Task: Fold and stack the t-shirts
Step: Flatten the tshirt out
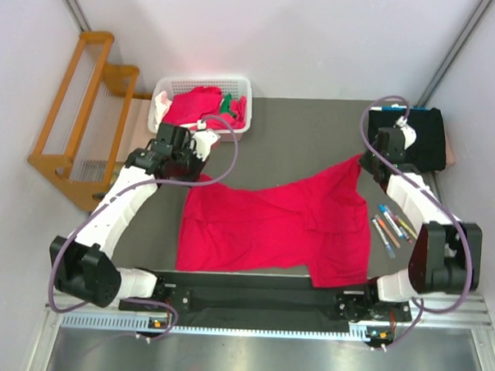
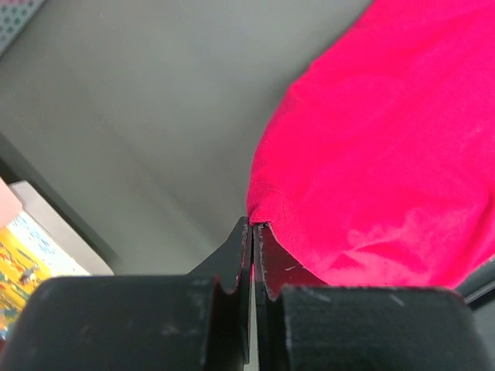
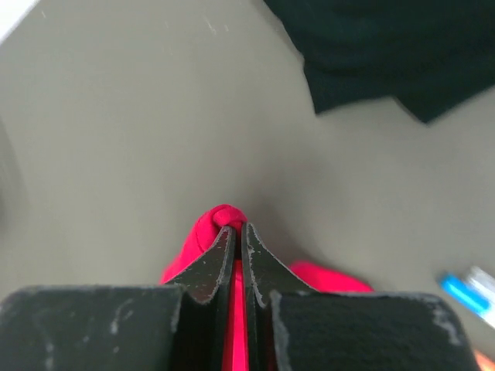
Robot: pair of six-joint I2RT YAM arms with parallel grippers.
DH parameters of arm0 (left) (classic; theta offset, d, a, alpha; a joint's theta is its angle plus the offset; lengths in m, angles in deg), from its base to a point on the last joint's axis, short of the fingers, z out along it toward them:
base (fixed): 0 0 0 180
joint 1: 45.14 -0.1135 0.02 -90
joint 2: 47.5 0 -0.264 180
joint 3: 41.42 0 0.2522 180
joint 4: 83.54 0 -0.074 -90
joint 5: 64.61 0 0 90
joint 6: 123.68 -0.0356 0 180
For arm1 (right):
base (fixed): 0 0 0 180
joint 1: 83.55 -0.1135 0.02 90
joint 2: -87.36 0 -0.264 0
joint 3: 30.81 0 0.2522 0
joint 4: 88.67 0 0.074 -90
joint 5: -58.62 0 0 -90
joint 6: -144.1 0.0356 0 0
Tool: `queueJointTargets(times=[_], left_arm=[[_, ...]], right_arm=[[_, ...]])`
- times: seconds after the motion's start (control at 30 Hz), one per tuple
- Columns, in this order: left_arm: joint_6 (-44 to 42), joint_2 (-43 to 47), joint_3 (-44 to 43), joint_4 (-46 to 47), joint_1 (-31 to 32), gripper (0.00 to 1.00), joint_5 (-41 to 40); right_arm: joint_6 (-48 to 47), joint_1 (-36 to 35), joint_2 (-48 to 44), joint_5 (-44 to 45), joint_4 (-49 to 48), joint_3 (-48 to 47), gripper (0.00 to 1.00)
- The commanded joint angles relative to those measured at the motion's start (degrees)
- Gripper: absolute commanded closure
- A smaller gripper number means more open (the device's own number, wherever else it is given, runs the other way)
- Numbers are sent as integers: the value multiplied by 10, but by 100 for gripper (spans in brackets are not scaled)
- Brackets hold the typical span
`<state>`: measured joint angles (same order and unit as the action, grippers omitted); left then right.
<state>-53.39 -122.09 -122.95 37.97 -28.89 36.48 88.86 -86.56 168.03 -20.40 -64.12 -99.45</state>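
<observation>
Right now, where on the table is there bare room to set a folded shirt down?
The widest bare patch of table is at the far middle, bordered by the basket, the black t-shirt and the spread red t-shirt. A narrower strip lies left of it, under the left arm. The right edge is crowded with pens.

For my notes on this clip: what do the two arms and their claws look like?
The left arm and right arm have white shells between chunky black joints. A mauve cable loops along each. The left claw and right claw have matte black, tapered fingers with pale scuffs.
</observation>
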Motion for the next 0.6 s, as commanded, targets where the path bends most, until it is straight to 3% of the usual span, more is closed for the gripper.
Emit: queueJointTargets(times=[0.0,0.33,0.57], left_arm=[[-6,-13,-31,61,-3,100,-2],[-22,-87,-26,124,-22,100,-55],[-33,-205,-84,137,-137,100,-31]], right_arm=[[16,16,44,-16,-84,-61,100],[6,26,216,-58,-76,-171,100],[8,25,229,-55,-81,-172,100]])
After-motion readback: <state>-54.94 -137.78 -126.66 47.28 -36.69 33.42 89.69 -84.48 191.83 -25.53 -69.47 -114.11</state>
